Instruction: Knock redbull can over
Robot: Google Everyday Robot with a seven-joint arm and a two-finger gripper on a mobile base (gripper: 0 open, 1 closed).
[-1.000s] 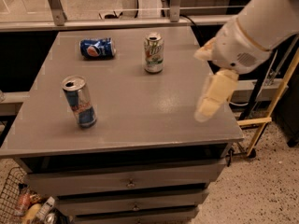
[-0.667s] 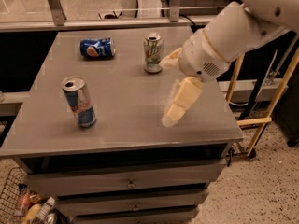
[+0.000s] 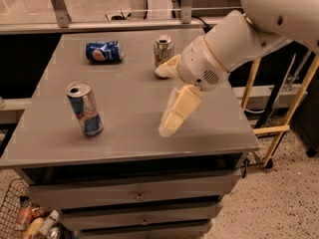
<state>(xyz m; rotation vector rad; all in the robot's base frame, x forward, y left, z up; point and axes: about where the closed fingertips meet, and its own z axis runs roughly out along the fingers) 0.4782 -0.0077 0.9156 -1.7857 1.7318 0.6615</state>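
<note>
The redbull can [image 3: 84, 108] stands upright near the front left of the grey table [image 3: 124, 146]; it is tall and slim, blue and silver with a red logo and a silver top. My gripper [image 3: 162, 102] hovers over the middle of the table, to the right of the can and well apart from it. It is open: one cream finger [image 3: 167, 67] points left toward the back, the other [image 3: 178, 111] points down toward the front. It holds nothing.
A blue Pepsi can [image 3: 103, 51] lies on its side at the back left. A white-and-green can [image 3: 163, 49] stands upright at the back, just behind my gripper. Drawers [image 3: 134, 195] sit under the tabletop. A wire basket [image 3: 20, 218] stands bottom left, a yellow frame [image 3: 279, 128] at right.
My arm and gripper have swung left from the table's right edge to over its middle, closer to the redbull can. The cans have not moved.
</note>
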